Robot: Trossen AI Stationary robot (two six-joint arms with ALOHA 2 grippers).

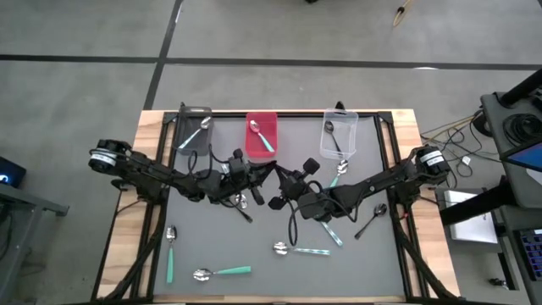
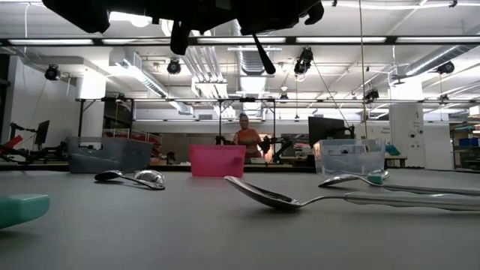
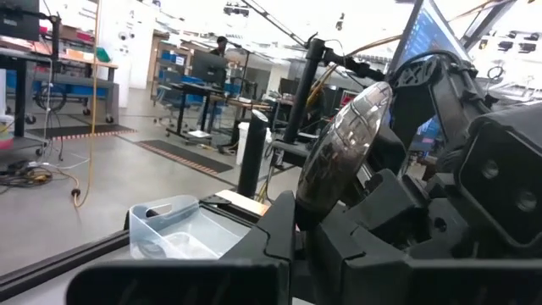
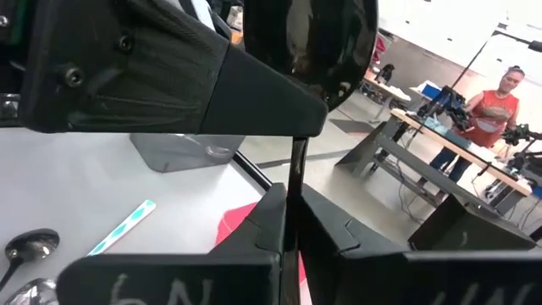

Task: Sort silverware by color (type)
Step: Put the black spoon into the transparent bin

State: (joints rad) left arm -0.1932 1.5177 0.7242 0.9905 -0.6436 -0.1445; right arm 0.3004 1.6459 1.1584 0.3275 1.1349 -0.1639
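A black spoon [image 4: 312, 42] hangs high over the table's middle between my two grippers, which meet there tip to tip. My left gripper [image 1: 257, 180] and my right gripper [image 1: 284, 188] are both shut on it. Its shiny bowl [image 3: 343, 157] rises past my left fingers. On the grey mat lie teal-handled spoons [image 1: 222, 272] [image 1: 170, 250], pale patterned ones [image 1: 302, 250] [image 1: 330, 230] and a black one [image 1: 371, 219]. My left gripper pinches the black spoon just below its bowl [image 3: 306, 203] between its two fingers, coming level from the table's left. The bowl stands up beyond the fingertips, clear of the table. My right gripper pinches the thin handle [image 4: 292, 182] between its two fingers, coming level from the table's right. The handle rises straight out of the fingers, with the bowl at its upper end.
Three bins stand along the far edge: a grey one [image 1: 193, 129], a red one [image 1: 261, 134] and a clear one [image 1: 339, 135], each with a spoon inside. Another spoon [image 1: 240, 201] lies under my left gripper. A person [image 2: 244, 139] stands in the room behind.
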